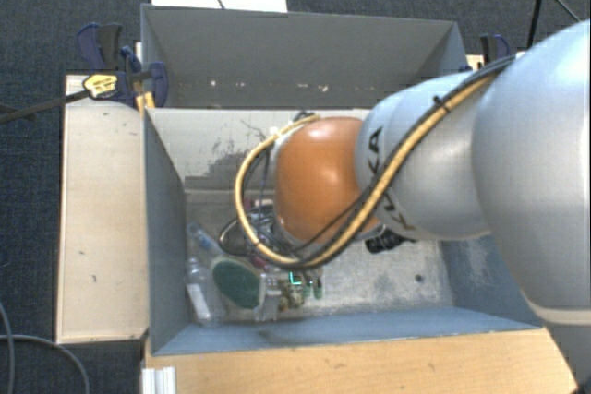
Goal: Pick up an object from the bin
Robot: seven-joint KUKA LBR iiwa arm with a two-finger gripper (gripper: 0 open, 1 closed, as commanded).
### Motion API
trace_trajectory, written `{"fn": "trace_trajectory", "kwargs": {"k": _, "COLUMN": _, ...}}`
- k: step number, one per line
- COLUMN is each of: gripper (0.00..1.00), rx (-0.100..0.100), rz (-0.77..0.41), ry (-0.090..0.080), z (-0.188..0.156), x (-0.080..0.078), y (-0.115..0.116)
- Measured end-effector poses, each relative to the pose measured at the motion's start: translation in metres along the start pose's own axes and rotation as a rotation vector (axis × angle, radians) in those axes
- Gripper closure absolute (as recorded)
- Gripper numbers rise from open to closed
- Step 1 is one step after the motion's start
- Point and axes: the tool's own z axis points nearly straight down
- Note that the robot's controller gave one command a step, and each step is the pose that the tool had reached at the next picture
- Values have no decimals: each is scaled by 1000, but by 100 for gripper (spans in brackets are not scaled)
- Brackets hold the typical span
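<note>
The dark green oval piece (237,283) lies in the near-left corner of the bin (171,198), just beside my end effector (280,286). I cannot tell how wide it stands. A clear plastic item (199,277) lies just left of the green piece, and a black object (383,242) lies farther right.

The grey metal bin (172,198) had tall sloping walls and a flat floor. The floor was scuffed with dark marks towards its far left and speckled with small spots towards its near right. In the near left corner lay a small heap. A clear plastic bottle-like piece (198,277) lay along the foot of the left wall. Just beside it, on its right, rested a dark green rounded disc (237,283), near the front wall. Further right, well apart from that heap, a small black object (383,242) lay on the floor, its shape partly hidden.
</note>
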Motion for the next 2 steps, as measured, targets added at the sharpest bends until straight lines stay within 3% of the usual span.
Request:
{"fn": "trace_trajectory", "kwargs": {"k": 1, "gripper": 0, "rx": -2, "rz": -20, "ry": -8, "z": 59, "x": -6, "y": -2}}
{"fn": "trace_trajectory", "kwargs": {"k": 2, "gripper": 0, "rx": -2, "rz": -97, "ry": -14, "z": -28, "x": -10, "y": 4}}
